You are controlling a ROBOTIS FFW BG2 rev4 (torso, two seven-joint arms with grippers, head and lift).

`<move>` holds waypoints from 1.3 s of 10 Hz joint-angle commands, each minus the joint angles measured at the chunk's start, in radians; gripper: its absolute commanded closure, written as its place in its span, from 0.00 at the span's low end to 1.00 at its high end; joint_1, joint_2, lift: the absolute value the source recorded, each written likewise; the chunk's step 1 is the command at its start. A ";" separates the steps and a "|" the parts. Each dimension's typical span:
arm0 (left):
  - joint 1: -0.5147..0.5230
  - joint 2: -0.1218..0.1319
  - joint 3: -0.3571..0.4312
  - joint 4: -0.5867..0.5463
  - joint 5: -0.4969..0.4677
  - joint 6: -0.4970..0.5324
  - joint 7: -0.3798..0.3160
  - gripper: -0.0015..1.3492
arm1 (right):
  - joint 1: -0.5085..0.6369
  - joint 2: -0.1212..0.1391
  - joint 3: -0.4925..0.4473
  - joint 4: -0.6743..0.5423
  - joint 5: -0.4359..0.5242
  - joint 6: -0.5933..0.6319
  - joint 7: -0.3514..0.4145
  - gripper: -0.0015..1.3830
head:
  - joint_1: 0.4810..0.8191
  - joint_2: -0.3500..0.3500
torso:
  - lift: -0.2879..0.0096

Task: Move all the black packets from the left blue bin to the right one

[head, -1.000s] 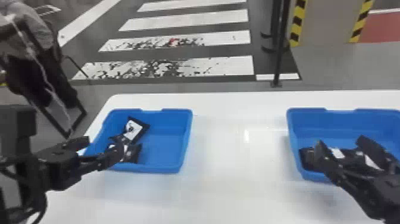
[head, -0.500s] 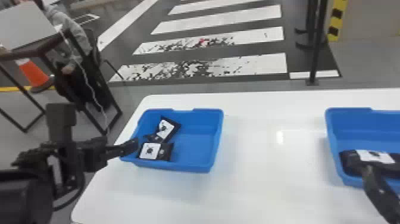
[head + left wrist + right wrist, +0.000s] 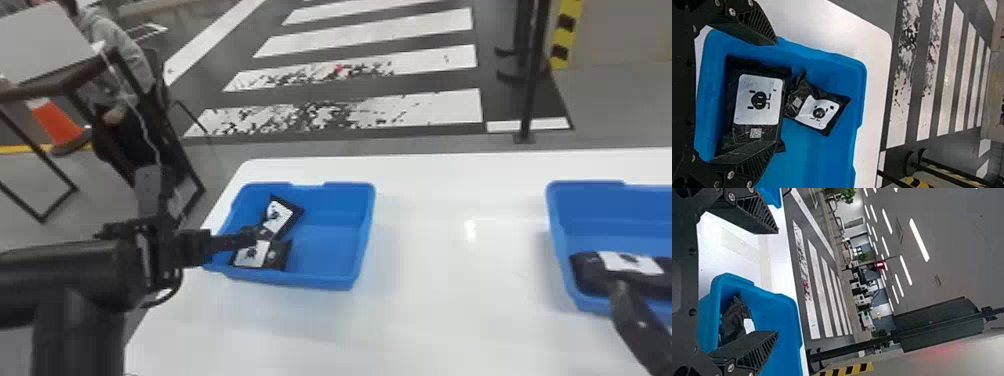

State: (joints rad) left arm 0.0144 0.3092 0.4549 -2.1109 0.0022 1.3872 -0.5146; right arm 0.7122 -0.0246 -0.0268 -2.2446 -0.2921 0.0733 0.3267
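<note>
At left centre of the head view, our left gripper [image 3: 252, 234] has its fingers apart over the lower black packet [image 3: 251, 254]; the upper black packet [image 3: 280, 217] lies beside it in the left blue bin [image 3: 357, 245]. At lower right, our right gripper [image 3: 622, 295], fingers apart, is over the right blue bin [image 3: 556, 225], which holds at least one packet [image 3: 587, 275].
</note>
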 commanded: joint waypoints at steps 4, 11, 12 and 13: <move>-0.162 0.021 -0.136 0.230 -0.040 0.076 0.001 0.13 | -0.005 -0.003 0.003 0.003 -0.013 0.003 0.000 0.09 | 0.63 1.00 | 0.35; -0.270 0.053 -0.241 0.347 -0.106 0.184 -0.041 0.75 | -0.008 -0.005 0.003 0.015 -0.041 0.003 0.002 0.09 | 0.63 0.95 | 0.35; -0.265 0.054 -0.241 0.347 -0.122 0.184 -0.048 0.91 | -0.008 -0.005 0.003 0.017 -0.045 0.003 0.002 0.09 | 0.63 0.96 | 0.35; -0.260 0.056 -0.239 0.347 -0.138 0.184 -0.064 0.89 | -0.010 -0.005 0.005 0.020 -0.049 0.003 0.002 0.09 | 0.63 0.96 | 0.35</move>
State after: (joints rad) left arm -0.2498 0.3641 0.2146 -1.7637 -0.1250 1.5682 -0.5759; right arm 0.7035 -0.0292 -0.0238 -2.2269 -0.3388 0.0760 0.3283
